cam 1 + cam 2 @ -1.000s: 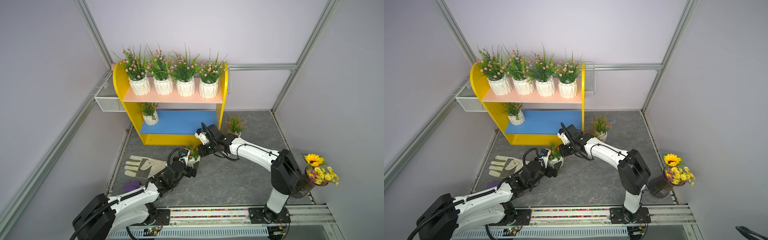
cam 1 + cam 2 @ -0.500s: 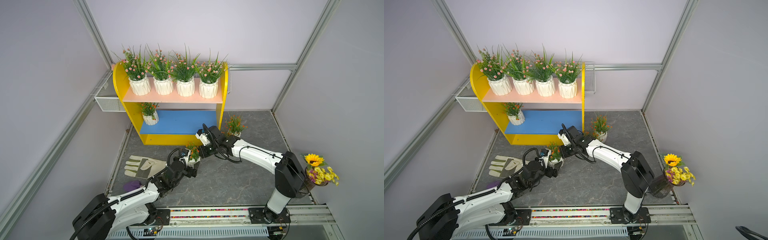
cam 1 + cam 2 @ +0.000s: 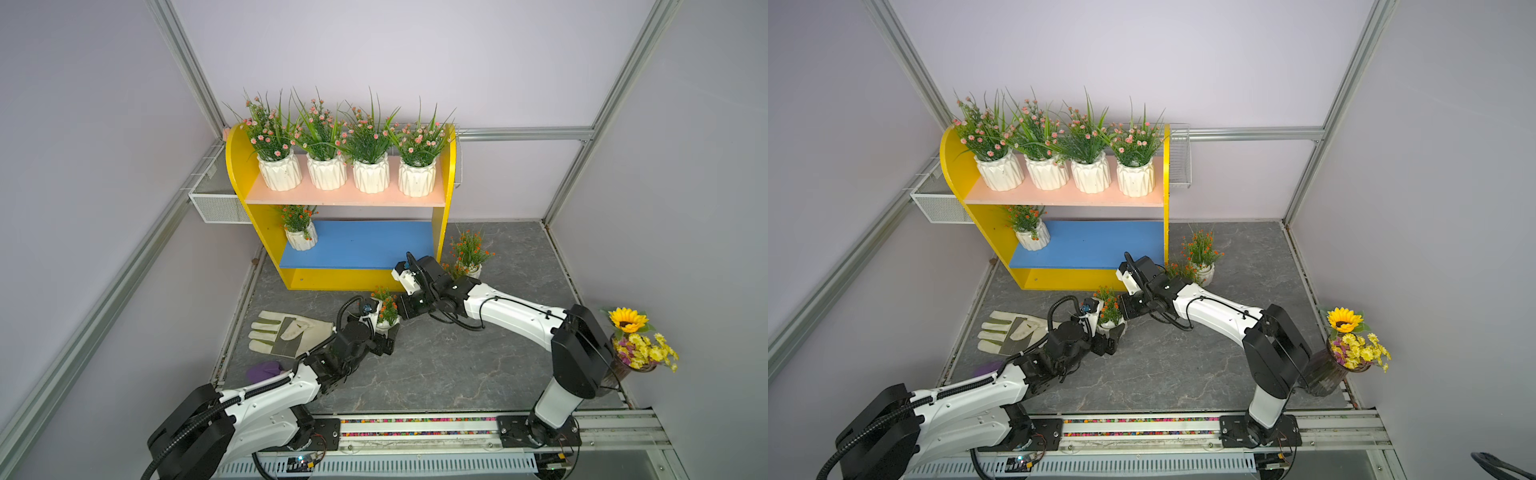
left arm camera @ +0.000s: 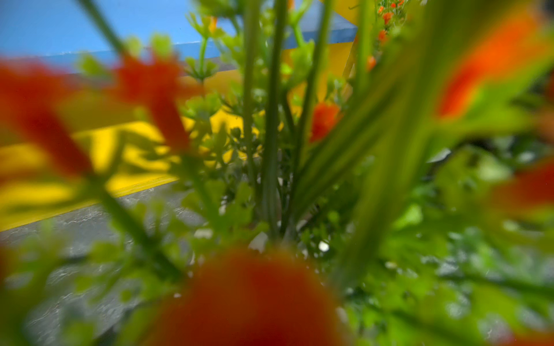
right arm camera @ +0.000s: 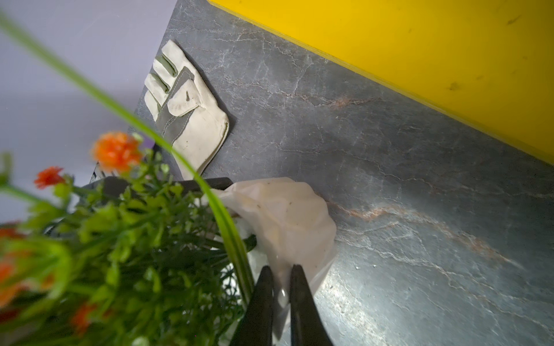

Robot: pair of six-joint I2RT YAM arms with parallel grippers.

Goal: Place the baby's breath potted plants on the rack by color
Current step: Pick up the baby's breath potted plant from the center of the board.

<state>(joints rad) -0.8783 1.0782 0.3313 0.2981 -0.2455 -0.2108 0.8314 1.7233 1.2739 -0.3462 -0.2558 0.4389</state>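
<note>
A purple object (image 3: 264,369) is lying nearest my base, at the edge of the bench (image 3: 436,365) by my left arm. A pale work glove (image 3: 286,334) is lying flat just beyond it. Off to my right, a sunflower bouquet (image 3: 636,349) is standing in a dark vase (image 3: 1323,376).

Mid-bench, both my arms are reaching to one orange-red potted plant (image 3: 387,309). My right end effector (image 5: 281,269) is pinching the rim of its white faceted pot (image 5: 284,215), jaws almost together. My left end effector (image 3: 385,331) is straddling that pot with jaws spread wide, one finger (image 5: 168,183) lying against its side. I cannot tell whether it is clamping, nor whether the pot is resting on the bench.

Farther on, a second orange-red plant (image 3: 469,253) is standing on the bench just beside the rack (image 3: 237,166), with more orange sprigs partly hidden behind my right arm. A third orange-red plant (image 3: 300,232) is sitting at the left end of the blue lower board (image 3: 361,245). Four pink-blossomed plants (image 3: 370,174) are lining the pink upper board (image 3: 345,198). A white wire mesh basket (image 3: 216,203) is showing behind the rack's left panel.
</note>
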